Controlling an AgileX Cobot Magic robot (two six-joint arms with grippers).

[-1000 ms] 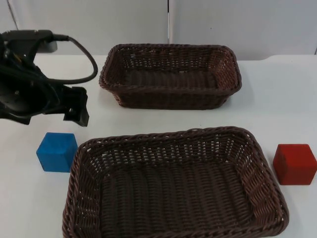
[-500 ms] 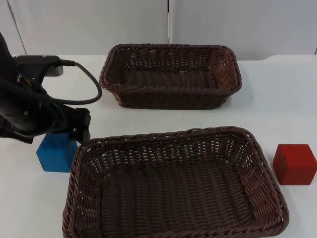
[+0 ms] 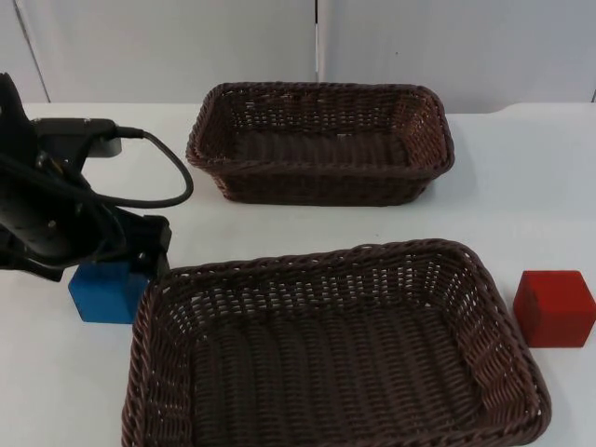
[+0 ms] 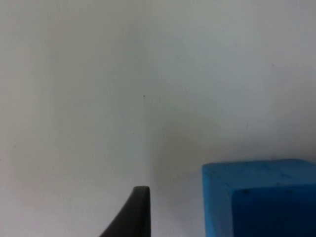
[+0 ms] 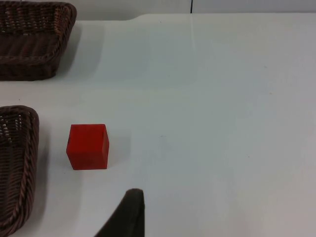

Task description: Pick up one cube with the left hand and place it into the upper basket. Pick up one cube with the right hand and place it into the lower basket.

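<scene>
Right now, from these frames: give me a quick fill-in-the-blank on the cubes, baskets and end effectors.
1. The left end effector hangs over the ____ cube.
2. The red cube sits on the table beside the ____ basket.
3. The number of cubes inside the upper basket is ____.
4. The fingertip of the right end effector points toward the ____ cube.

Missing words: blue; lower; zero; red

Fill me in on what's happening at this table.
The left hand is down at the blue cube, which sits on the table beside the near basket. The red cube lies untouched on that basket's other side; the right arm waits. Both the near and the far basket are empty.
</scene>
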